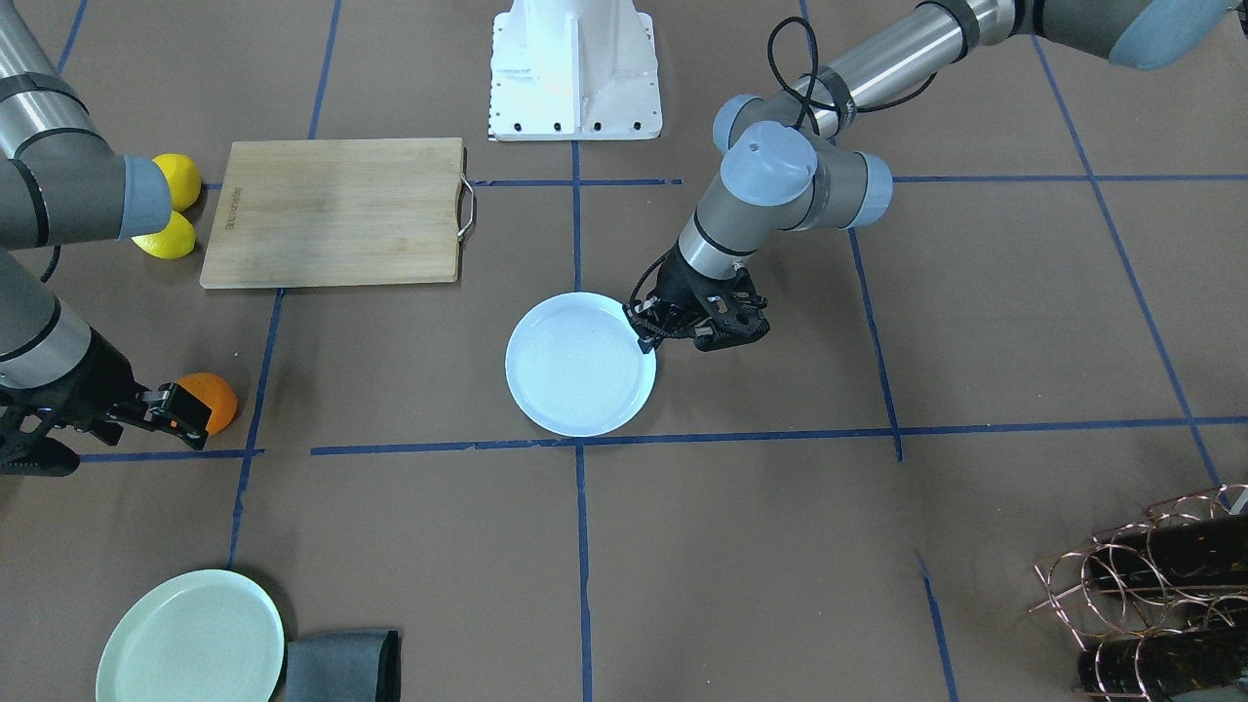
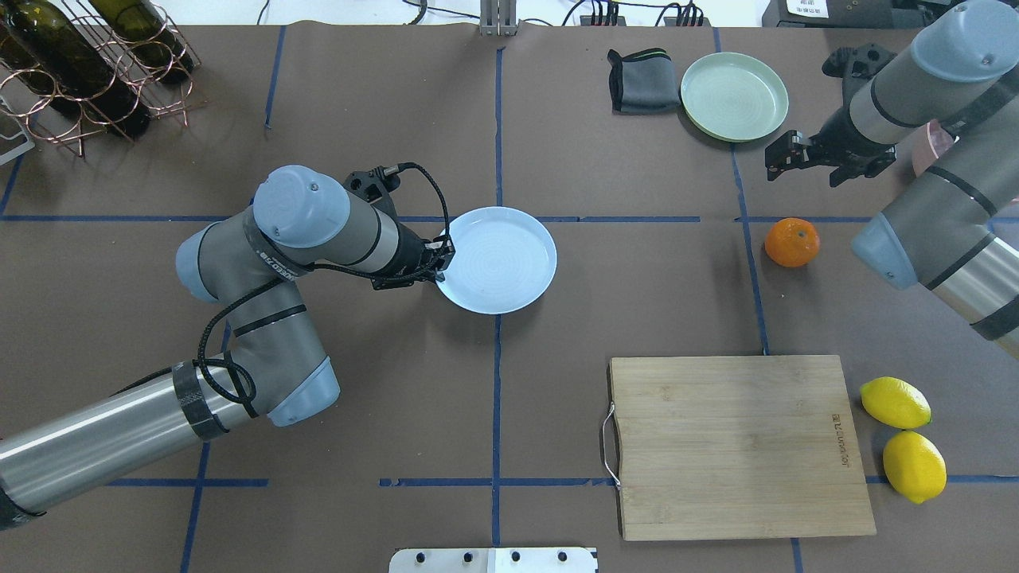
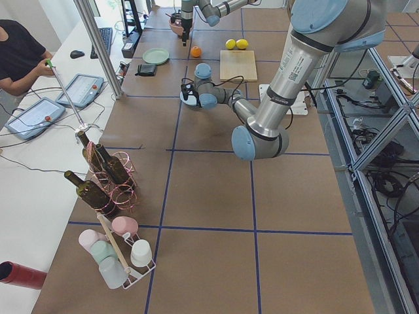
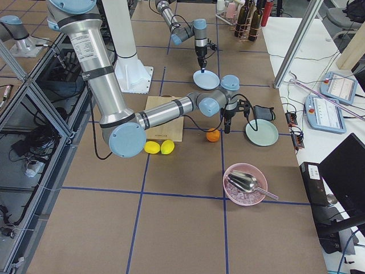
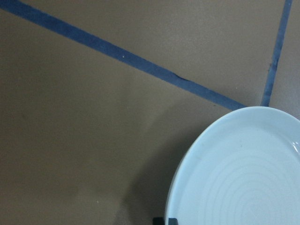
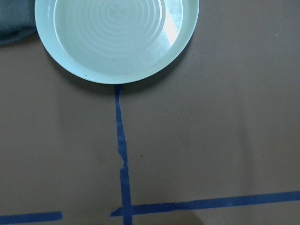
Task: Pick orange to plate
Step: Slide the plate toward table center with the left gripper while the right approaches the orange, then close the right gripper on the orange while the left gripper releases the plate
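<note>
**Table** (image 2: 398, 382): brown and gridded with blue tape. It carries everything below.

**Left arm** (image 2: 302, 231): comes in from the lower left of the overhead view. The left gripper (image 2: 440, 263) sits at the plate's left rim. Whether its jaws clamp the rim cannot be told.

**Right arm** (image 2: 939, 103): upper right of the overhead view. The right gripper (image 2: 784, 153) looks parted and empty. It hangs above the table near the orange without touching it.

**Cutting board** (image 2: 740, 446): wooden, lower right, not involved.

**Plate** (image 2: 497, 259): pale blue-white, centre of the overhead view, with nothing on it.

**Green plate** (image 2: 734, 96): upper right, beside a grey cloth (image 2: 643, 79).

**Orange** (image 2: 791, 242): on the table right of centre, well apart from the plate, between the green plate and the cutting board.

**Lemons** (image 2: 895, 403): two, side by side off the board's right edge.

**Progress**: judged to be at the start. The orange is neither grasped nor lifted, so the grasp, the carry and the placing all remain.

**Views**:
- The front-facing view overlaps the right gripper with the orange, while the overhead view shows them apart.
- The right wrist view shows only the green plate and tape, with no orange.
- The left wrist view shows a dark fingertip (image 5: 161, 221) at the plate's rim.
- The right-side view shows a pink bowl (image 4: 245, 184).
</note>
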Controlling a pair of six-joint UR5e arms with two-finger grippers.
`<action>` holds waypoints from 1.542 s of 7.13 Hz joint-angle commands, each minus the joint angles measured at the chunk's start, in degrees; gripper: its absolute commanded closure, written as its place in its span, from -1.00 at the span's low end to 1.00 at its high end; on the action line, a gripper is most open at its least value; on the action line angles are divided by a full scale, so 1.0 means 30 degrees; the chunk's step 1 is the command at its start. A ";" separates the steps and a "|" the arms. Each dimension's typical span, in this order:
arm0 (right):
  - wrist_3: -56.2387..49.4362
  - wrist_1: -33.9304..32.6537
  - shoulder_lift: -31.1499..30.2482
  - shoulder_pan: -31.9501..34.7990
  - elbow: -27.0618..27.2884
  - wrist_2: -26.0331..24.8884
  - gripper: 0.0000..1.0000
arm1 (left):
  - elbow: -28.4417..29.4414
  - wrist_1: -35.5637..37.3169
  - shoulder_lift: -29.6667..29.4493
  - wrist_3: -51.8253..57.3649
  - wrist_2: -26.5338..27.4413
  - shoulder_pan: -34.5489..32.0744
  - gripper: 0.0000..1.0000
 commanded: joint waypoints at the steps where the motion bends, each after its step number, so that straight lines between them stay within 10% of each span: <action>1: 0.0506 0.0000 -0.0242 -0.0674 0.0008 -0.0194 -1.00 | -0.0977 0.0014 0.0582 0.0526 -0.0088 -0.0546 -1.00; 11: 0.0773 -0.0029 -0.1238 -0.2172 -0.0168 -0.1074 -1.00 | -0.1126 -0.0045 0.0731 0.1728 -0.0176 -0.1105 -1.00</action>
